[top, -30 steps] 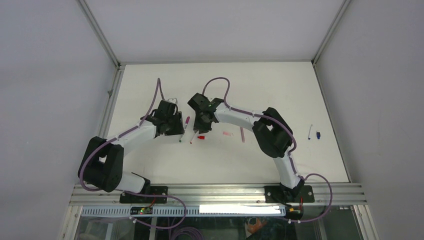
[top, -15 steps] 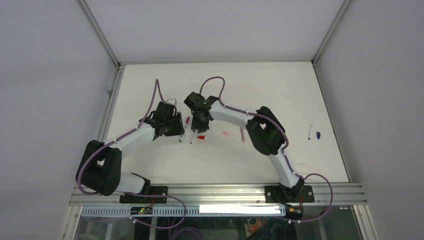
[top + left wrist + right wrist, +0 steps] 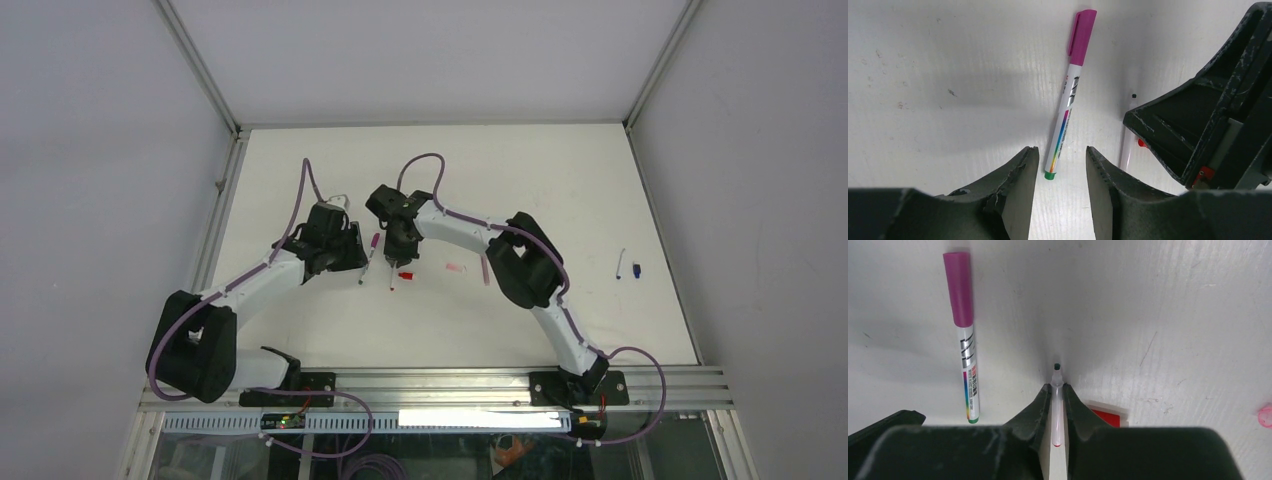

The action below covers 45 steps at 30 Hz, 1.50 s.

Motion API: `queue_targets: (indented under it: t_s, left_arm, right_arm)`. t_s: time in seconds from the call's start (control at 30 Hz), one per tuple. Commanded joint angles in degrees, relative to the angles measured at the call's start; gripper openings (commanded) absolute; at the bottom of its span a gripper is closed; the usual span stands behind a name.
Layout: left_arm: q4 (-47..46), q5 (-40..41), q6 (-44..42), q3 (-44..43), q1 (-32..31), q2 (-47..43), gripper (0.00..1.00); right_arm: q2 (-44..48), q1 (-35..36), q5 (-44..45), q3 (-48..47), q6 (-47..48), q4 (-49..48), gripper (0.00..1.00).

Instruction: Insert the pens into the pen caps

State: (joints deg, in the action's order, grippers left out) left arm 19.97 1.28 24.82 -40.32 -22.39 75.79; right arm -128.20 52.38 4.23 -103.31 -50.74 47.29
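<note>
The right gripper (image 3: 1057, 396) is clamped on an uncapped pen (image 3: 1056, 376). Its two fingers are pressed against the slim white barrel, and the dark tip pokes out just past the fingertips. A red cap (image 3: 1108, 417) lies on the white surface (image 3: 450, 330) just beside the right-hand finger. Whether they touch cannot be told from the wrist view. The pen's tip does not point into the cap; it points past it.

The left gripper (image 3: 1062, 187) holds nothing. Its jaws stand a moderate way apart, somewhat wider than a pen. A magenta-capped pen (image 3: 1068, 95) lies flat on the surface ahead of it, slightly tilted, with the cap at the far end. The small green end of this pen shows in the gap between the fingertips and touches neither. This pen already wears its cap (a rainbow stripe runs along its white barrel).

From above, the two grippers sit close together near the middle of the surface, with the magenta-capped pen between them. To their right lie a pink cap (image 3: 456, 268) and, a little further on, a pink pen (image 3: 485, 270) — near each other but apart. Well away, towards the right edge, a thin white pen (image 3: 620, 264) rests just beside a blue cap (image 3: 636, 270).
</note>
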Motion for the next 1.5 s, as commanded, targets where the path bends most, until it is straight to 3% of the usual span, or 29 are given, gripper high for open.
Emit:
queue_targets:
  t_s: [0.0, 0.13, 0.27, 0.97, 1.07, 1.17, 1.47]
  left_arm:
    - [-1.8, -0.9, 1.3, 0.9, 0.5, -2.4, 0.42]
    - [-1.8, -0.8, 1.3, 1.1, 0.6, -2.8, 0.42]
    - [-1.9, -0.8, 1.3, 1.1, 0.5, -2.8, 0.42]
    - [-1.8, -0.3, 1.6, 1.6, 0.6, -3.8, 0.43]
    - [-1.9, -0.3, 1.7, 1.8, 0.6, -3.8, 0.44]
    - [-1.8, -0.3, 1.7, 1.8, 0.6, -3.8, 0.43]
    - [-2.1, -0.1, 2.1, 2.2, 0.9, -3.9, 0.45]
  right_arm:
    - [-1.8, 0.3, 0.8, -3.7, 1.3, 1.7, 0.10]
    - [-3.2, 0.4, 0.5, -5.6, 2.2, 2.8, 0.03]
    - [-4.0, 0.5, 0.1, -6.0, 2.7, 2.9, 0.02]
    - [-5.9, 1.1, 0.8, -6.1, 3.5, 4.0, 0.17]
    - [-6.3, 1.3, 0.7, -6.1, 3.6, 4.2, 0.13]
    - [-6.7, 1.4, 0.9, -6.3, 3.6, 4.5, 0.01]
    - [-4.5, 1.6, -0.9, -3.9, 4.0, 0.8, 0.00]
